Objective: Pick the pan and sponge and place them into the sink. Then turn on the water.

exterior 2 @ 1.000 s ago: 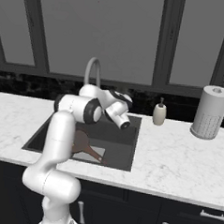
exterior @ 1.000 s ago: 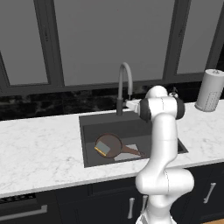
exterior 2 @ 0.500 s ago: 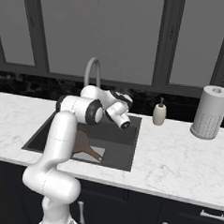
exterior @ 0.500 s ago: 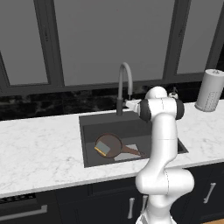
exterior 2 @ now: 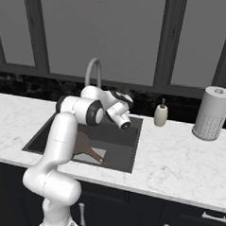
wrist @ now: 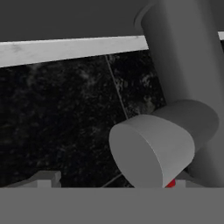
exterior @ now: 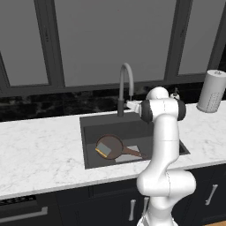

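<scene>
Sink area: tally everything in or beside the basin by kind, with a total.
Frying pan: 1
Sponge, lying in the pan: 1
Gooseneck faucet: 1
Soap bottle: 1
Paper towel roll: 1
Total: 5

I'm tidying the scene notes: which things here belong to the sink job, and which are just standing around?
Job: pan, sponge resting on it, sink, faucet, gripper near the faucet.
Bystanders: soap bottle, paper towel roll.
</scene>
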Available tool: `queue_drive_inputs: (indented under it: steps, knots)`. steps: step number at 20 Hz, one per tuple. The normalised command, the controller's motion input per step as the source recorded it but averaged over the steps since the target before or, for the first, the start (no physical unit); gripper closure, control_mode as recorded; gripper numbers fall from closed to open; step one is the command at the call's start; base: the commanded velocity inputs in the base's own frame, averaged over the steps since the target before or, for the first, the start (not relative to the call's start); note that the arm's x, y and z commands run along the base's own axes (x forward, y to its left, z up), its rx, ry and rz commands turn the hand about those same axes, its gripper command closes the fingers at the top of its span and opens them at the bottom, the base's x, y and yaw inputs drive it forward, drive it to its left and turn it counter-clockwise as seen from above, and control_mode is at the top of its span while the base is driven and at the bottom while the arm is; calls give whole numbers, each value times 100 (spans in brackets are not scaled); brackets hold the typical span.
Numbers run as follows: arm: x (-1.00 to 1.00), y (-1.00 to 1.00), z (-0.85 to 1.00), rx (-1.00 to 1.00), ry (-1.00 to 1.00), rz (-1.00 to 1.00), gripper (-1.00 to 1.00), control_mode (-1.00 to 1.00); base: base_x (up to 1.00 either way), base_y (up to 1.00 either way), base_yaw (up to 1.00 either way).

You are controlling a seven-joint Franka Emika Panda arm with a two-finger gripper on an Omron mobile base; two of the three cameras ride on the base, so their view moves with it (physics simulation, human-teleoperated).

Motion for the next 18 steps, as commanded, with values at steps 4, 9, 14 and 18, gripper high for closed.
queue_drive_inputs:
  steps: [4,9,14,18]
  knots:
    - [37,0,0,0,0,-3,100,-100,0,0,0]
    - [26,-6,2,0,-1,-2,100,-100,0,0,0]
    - [21,-18,0,1,-3,-2,100,-100,0,0,0]
    - [20,-47,0,7,-1,-1,100,-100,0,0,0]
